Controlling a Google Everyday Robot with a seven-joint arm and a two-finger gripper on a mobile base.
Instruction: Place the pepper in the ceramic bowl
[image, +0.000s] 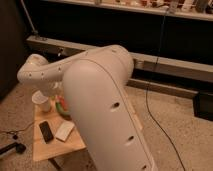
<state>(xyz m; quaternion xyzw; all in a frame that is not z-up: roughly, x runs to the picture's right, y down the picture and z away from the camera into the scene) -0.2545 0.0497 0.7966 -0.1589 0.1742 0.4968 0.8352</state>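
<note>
The ceramic bowl (65, 111) shows as a green patch on the small wooden table (52, 147), mostly hidden behind my big white arm. A red-orange streak, the pepper (58, 106), sits at the bowl's left edge; I cannot tell whether it rests in the bowl or is held above it. My gripper (55, 96) is at the end of the arm, directly over the bowl and just right of the white cup, largely hidden by the arm.
A white paper cup (42, 102) stands at the table's back left. A black phone (46, 131) and a white rectangular pad (65, 131) lie at the front. A black cable (157, 107) runs across the floor on the right. A dark shelf wall (150, 35) stands behind.
</note>
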